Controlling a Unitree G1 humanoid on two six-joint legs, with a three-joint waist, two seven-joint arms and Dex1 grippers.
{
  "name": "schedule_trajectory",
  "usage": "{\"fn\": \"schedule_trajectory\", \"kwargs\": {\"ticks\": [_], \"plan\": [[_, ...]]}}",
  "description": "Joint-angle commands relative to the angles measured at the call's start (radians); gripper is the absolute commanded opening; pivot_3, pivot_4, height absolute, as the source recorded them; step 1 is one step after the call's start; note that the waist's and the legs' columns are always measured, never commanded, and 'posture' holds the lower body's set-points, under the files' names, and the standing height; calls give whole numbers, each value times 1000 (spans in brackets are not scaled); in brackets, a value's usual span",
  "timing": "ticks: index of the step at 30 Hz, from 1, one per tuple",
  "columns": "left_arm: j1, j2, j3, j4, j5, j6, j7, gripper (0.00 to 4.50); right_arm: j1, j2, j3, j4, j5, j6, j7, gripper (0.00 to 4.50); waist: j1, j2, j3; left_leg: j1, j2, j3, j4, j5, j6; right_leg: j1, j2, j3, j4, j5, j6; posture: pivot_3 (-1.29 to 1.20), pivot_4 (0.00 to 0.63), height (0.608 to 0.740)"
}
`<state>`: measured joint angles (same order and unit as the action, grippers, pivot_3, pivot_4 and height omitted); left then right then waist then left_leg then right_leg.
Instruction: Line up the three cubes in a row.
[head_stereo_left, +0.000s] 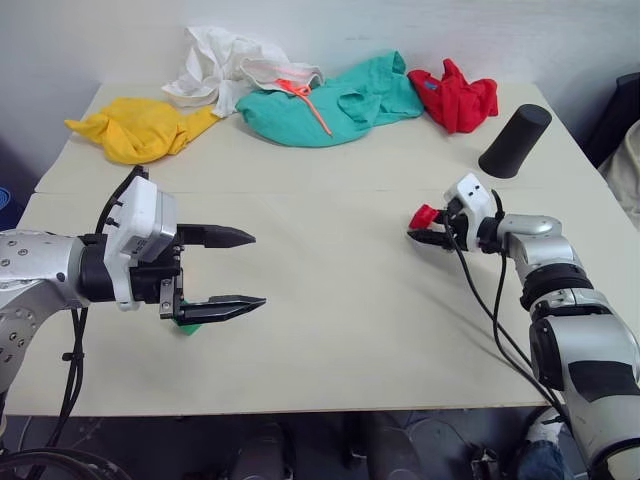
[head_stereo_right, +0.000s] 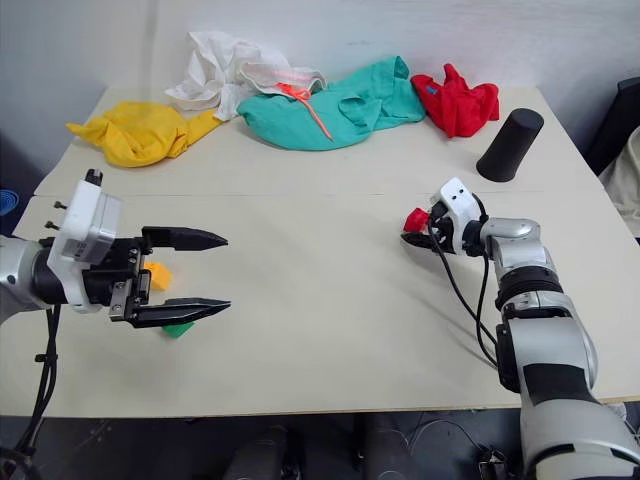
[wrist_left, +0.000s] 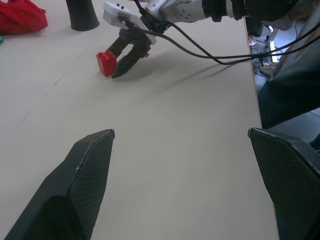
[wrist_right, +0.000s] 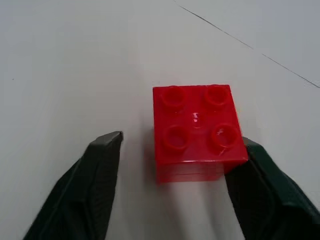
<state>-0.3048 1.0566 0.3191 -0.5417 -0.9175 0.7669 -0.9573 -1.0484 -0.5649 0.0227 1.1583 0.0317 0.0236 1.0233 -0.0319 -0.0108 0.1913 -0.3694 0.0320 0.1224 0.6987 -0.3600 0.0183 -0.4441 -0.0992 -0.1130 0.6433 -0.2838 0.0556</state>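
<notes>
Now the right gripper (head_stereo_right: 412, 228) reaches the red cube (wrist_right: 196, 131).
Its fingers sit around the cube, one touching, one apart. The left gripper (head_stereo_right: 200, 272) hangs wide open above the green cube (head_stereo_right: 178, 328) and orange-yellow cube (head_stereo_right: 158, 274), far from the red cube.

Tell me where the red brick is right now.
The red brick sits on the table's right side, between the right gripper's fingers, with a gap at one finger, a little nearer than the black cylinder.
</notes>
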Motion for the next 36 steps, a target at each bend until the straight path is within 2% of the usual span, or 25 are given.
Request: {"fn": "schedule_trajectory", "kwargs": {"ticks": [1, 2, 3, 6, 8, 10, 12, 15, 20, 29, 30, 32, 36], "plan": [[-13, 15, 5, -17, -1, -10, -18, 4500, -8, -6, -9, -15, 2, -41, 53, 1846, 1, 0, 0, 0, 0, 0, 0, 0, 0, 0, 0, 0, 0, 0, 0, 0, 150, 740], [-13, 17, 2, -16, 4, -14, -23, 4500, -2, -6, -7, -22, 1, -48, 70, 1565, 1, 0, 0, 0, 0, 0, 0, 0, 0, 0, 0, 0, 0, 0, 0, 0, 150, 740], [-15, 18, -5, -14, 10, -18, -31, 4500, 17, -8, 3, -47, 0, -69, 113, 1491, 1, 0, 0, 0, 0, 0, 0, 0, 0, 0, 0, 0, 0, 0, 0, 0, 150, 740], [-19, 19, -31, -11, 34, -33, -52, 4500, 85, -4, 1, -198, 63, -83, 275, 1494, 2, 0, 0, 0, 0, 0, 0, 0, 0, 0, 0, 0, 0, 0, 0, 0, 150, 740], [-14, 25, -47, -12, 57, -49, -73, 4500, 161, -11, 8, -375, 126, -41, 395, 1494, 6, 0, 0, 0, 0, -1, 0, 0, 0, 0, 1, 0, 0, 0, 0, 0, 150, 740], [5, 33, -76, -18, 88, -74, -110, 4500, 322, -55, 47, -732, 213, 79, 484, 1494, 9, 0, 0, -1, 0, -1, 1, 0, 0, 0, 1, 0, 0, 0, 0, 0, 150, 740], [15, 34, -100, -21, 107, -92, -136, 4500, 454, -98, 78, -996, 257, 158, 512, 1494, 15, 0, 0, -1, 0, -3, 0, 0, 0, 0, 1, 0, 0, 0, 0, 0, 150, 740], [7, 20, -142, -22, 136, -123, -160, 4500, 592, -120, 115, -1200, 232, 180, 443, 1494, 25, 0, 0, -1, 0, -2, 1, 0, -1, 0, 1, 0, 0, 0, 0, 0, 150, 740], [1, 6, -179, -26, 165, -161, -183, 4500, 658, -95, 150, -1238, 171, 170, 318, 1494, 26, 0, 0, 2, -1, 0, 2, 0, -1, 1, 2, 3, -1, 0, 0, 0, 150, 740], [21, 0, -196, 7, 197, -166, -194, 4500, 647, -78, 192, -1171, 156, 152, 286, 1494, 29, 0, 0, 2, -1, 0, 2, 0, -1, 0, 2, 3, 0, 0, 0, 0, 150, 740], [29, -1, -194, 9, 201, -167, -192, 4500, 643, -74, 195, -1155, 153, 150, 283, 2227, 27, 0, 0, 2, -1, 0, 2, 0, -1, 0, 2, 2, 0, 0, 0, 0, 150, 740], [48, -2, -182, 9, 208, -166, -183, 4500, 643, -78, 202, -1147, 151, 138, 288, 2759, 27, 0, 0, 2, 0, 0, 2, 0, -1, 0, 2, 3, 0, 0, 0, 0, 150, 740], [127, -10, -91, -1, 199, -143, -131, 4500, 641, -93, 195, -1173, 172, 148, 298, 4203, 27, 0, 0, 2, 0, 0, 2, 0, -1, 0, 2, 3, 0, 0, 0, 0, 150, 740]]}}
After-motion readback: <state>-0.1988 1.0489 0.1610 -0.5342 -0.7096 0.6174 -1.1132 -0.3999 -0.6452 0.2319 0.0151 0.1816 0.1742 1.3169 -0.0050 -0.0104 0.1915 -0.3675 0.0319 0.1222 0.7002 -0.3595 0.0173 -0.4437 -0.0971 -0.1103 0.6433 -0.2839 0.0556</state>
